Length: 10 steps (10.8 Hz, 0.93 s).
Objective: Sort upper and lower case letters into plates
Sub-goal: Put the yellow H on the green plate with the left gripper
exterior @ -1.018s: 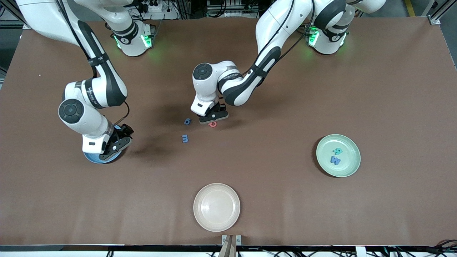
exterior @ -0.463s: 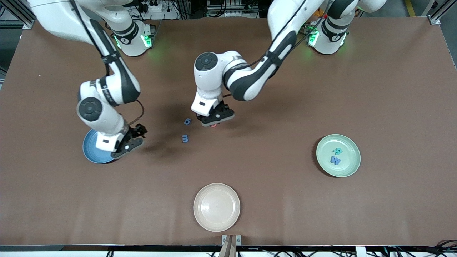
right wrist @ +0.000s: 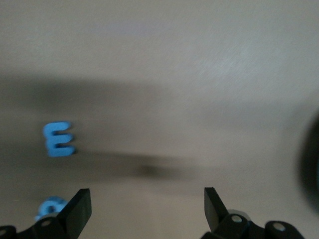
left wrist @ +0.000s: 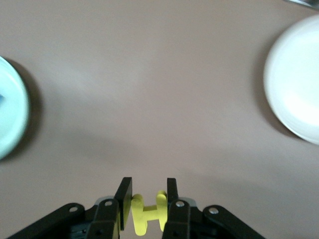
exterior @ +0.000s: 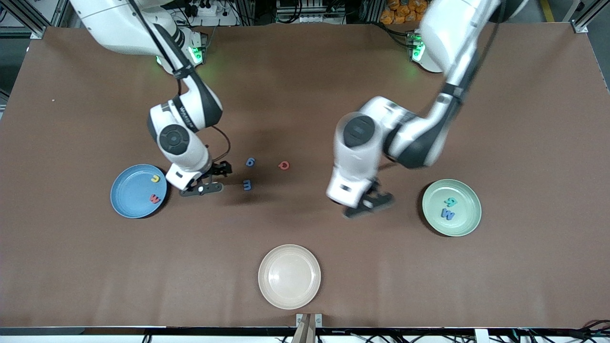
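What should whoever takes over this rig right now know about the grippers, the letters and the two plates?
Left gripper: shut on a yellow letter, in the air over the table beside the green plate.
Right gripper: open, holding nothing, over the table between the blue plate and the blue m.
Done: two letters lie in the blue plate, two in the green plate.
To do: set the yellow letter down, probably in the green plate. Then sort the three loose letters at mid-table: the blue m, a second blue letter and a red letter.
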Each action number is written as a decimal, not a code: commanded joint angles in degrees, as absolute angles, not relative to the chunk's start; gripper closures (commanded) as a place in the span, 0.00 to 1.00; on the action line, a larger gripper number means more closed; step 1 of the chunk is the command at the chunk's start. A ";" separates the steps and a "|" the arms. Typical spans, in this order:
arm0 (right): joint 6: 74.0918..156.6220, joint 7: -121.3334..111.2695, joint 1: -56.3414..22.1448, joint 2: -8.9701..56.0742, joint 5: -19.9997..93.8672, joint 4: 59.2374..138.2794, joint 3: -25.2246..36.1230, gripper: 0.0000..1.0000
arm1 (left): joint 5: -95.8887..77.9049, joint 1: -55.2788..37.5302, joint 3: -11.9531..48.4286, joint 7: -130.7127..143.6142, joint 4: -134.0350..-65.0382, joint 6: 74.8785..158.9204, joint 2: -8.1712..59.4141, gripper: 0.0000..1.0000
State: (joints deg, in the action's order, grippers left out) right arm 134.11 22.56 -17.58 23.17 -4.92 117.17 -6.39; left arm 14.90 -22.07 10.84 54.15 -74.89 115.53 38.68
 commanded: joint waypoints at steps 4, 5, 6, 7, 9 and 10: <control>143.14 39.98 -25.04 21.36 -1.49 125.83 -6.15 0.00 | 13.18 -3.72 11.87 32.46 -80.41 114.87 38.05 0.96; 146.39 41.99 -25.14 21.36 -1.49 127.60 -6.15 0.00 | 13.27 -1.43 11.78 29.65 -80.42 115.13 39.36 0.93; 148.08 44.71 -26.18 21.88 -1.49 127.62 -6.15 0.00 | 13.36 -0.19 11.78 27.79 -80.51 115.66 40.51 0.92; 148.97 47.17 -26.89 22.23 -1.49 127.44 -6.07 0.00 | 13.36 0.43 11.78 27.34 -80.51 115.66 41.30 0.86; 150.38 49.74 -27.16 23.02 -1.58 127.18 -6.06 0.00 | 13.27 0.70 11.69 27.33 -80.60 115.66 42.10 0.36; 150.47 51.83 -27.94 23.46 -1.67 126.74 -6.06 0.00 | 13.27 0.96 11.60 27.42 -80.60 115.58 41.84 0.00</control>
State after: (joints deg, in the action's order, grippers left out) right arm 149.59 48.98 -26.47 23.22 -2.85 126.71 -6.42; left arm 13.50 0.63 11.26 27.96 -80.34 115.46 42.54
